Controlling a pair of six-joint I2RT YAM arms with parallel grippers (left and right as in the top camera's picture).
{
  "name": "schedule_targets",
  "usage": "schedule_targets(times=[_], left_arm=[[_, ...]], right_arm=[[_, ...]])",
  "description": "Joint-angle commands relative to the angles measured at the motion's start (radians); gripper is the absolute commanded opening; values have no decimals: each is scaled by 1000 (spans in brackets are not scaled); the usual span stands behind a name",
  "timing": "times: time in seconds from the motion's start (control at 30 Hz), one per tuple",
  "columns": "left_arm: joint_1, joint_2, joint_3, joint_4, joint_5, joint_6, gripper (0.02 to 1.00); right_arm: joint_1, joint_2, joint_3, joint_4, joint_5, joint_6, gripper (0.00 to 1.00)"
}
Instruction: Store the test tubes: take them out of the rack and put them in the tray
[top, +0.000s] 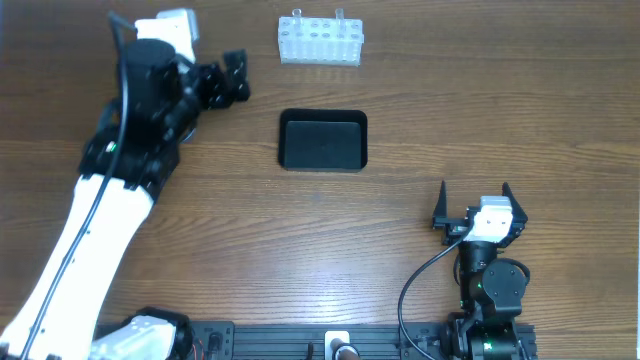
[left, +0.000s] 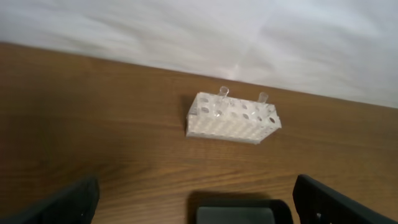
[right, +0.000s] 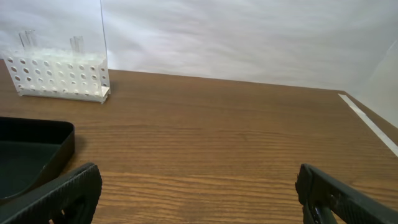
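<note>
Two test tubes (top: 296, 15) are standing in the rack (top: 320, 40) at top centre, the tray (top: 323, 140) lying empty just below. The left hand (top: 228, 82), upper left, and right hand (top: 472, 203), lower right, are both gaping apart. A slanted grab (that rack looks light) could be tipping it over.

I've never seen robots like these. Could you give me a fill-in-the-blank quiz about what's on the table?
The white rack holds ___ test tubes.
The black tray has nothing in it: it is ___.
The left pincer and the right pincer hold nothing, and both are ___.
The pincer nearer the rack is the ___ one.
Missing words: two; empty; open; left.
</note>
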Motion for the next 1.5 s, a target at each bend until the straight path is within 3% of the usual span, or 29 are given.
schedule_targets(times=[0.03, 0.3, 0.57, 1.0, 1.5], left_arm=[[-55, 153, 126, -10, -68, -58, 996], [-127, 427, 369, -35, -142, 41, 996], [-134, 672, 636, -146, -153, 96, 991], [-142, 950, 916, -165, -151, 156, 982], [-142, 1041, 941, -153, -151, 173, 969]], right_arm=[[-7, -10, -5, -4, -7, -1, 991], [-7, -10, -5, -4, -7, -1, 993], [-7, -10, -5, -4, -7, -1, 991], [-7, -10, -5, -4, -7, -1, 993], [-7, -10, -5, -4, -7, -1, 991]])
